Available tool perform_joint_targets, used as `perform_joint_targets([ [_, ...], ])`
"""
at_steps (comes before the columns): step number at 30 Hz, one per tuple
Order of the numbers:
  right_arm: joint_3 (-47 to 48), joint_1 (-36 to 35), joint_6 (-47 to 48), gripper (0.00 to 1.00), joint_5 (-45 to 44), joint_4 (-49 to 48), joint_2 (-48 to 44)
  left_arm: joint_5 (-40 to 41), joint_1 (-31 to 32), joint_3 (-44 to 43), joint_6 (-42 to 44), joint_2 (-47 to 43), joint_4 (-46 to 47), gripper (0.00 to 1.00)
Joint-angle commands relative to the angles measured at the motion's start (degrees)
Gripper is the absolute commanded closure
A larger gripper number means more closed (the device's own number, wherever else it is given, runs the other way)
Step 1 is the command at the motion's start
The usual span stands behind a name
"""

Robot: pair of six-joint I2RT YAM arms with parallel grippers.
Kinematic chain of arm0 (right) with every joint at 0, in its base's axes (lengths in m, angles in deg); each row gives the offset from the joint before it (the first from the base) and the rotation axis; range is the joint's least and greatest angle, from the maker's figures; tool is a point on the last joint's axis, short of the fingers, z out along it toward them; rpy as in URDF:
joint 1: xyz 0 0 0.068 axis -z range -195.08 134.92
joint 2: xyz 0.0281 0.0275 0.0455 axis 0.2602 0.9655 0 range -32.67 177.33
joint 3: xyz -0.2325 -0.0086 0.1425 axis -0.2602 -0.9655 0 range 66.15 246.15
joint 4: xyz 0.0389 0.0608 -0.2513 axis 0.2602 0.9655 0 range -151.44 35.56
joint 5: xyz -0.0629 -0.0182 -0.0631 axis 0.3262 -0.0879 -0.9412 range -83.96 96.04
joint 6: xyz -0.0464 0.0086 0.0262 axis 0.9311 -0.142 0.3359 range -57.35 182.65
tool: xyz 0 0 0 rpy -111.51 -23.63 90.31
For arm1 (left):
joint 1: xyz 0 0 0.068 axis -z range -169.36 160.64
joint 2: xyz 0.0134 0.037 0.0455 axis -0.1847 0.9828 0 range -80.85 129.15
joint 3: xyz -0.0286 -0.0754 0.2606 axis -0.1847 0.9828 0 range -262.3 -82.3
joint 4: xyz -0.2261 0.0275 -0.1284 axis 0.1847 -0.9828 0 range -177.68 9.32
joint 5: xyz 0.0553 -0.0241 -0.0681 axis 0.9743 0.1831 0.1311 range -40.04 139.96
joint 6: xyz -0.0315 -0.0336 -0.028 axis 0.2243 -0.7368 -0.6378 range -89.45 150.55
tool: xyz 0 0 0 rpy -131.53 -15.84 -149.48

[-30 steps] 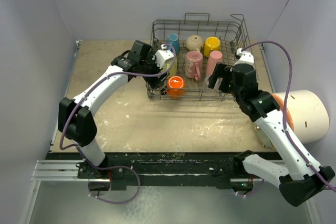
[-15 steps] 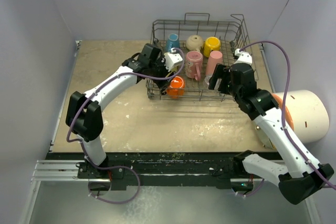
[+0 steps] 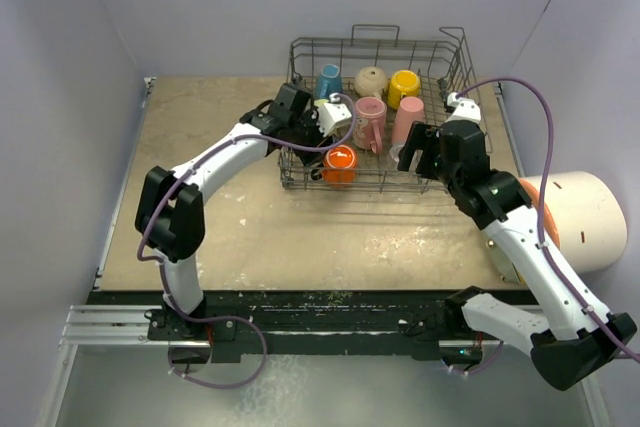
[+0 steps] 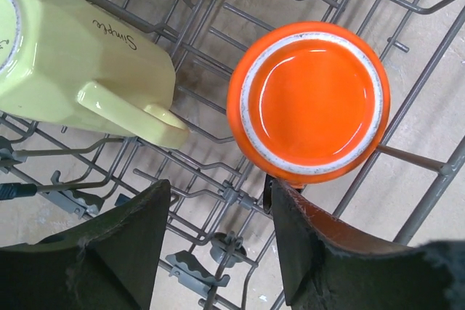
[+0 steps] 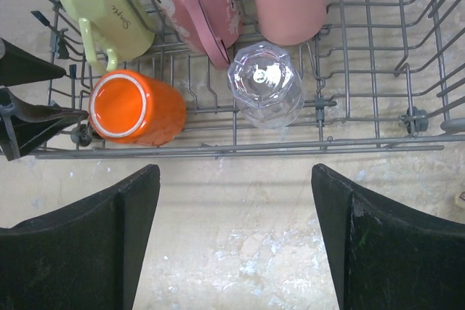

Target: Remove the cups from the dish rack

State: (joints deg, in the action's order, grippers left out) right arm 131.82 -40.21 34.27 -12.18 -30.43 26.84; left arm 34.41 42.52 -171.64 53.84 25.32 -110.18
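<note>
The grey wire dish rack stands at the back of the table. It holds a blue cup, a beige cup, a yellow cup, a pink mug, a pink tumbler and an orange cup. My left gripper is open inside the rack's front left corner. Its right finger is beside the upturned orange cup, and a pale yellow-green mug lies to its left. My right gripper is open and empty over the table just in front of the rack's front rail. A clear glass stands behind that rail.
A big white cylinder with an orange end lies at the right, by my right arm. The rack's tall wire sides and loop handles surround the cups. Walls close the table in on the left, back and right.
My left gripper has moved right, from the rack's left side down into it next to the orange cup. My right arm has hardly moved.
</note>
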Motion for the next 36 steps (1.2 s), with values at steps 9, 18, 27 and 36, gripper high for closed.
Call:
perform_joint_targets([
  [9,3.73,-0.01,1.47,0.11,4.64,1.25,3.26,-6.94,0.06,-8.83,7.82,0.27,-16.28,0.22],
  [18,6.6,-0.01,2.97,0.08,4.74,1.39,6.95,-8.89,-0.13,-14.95,14.19,7.42,-23.81,0.17],
  [27,4.99,-0.01,2.55,0.08,5.97,0.14,6.44,-10.04,-0.41,-18.92,14.55,10.92,-22.55,0.25],
  [36,4.94,0.08,2.37,0.08,5.25,-0.06,5.54,-9.75,-0.36,-17.22,16.9,12.83,-25.36,0.37],
])
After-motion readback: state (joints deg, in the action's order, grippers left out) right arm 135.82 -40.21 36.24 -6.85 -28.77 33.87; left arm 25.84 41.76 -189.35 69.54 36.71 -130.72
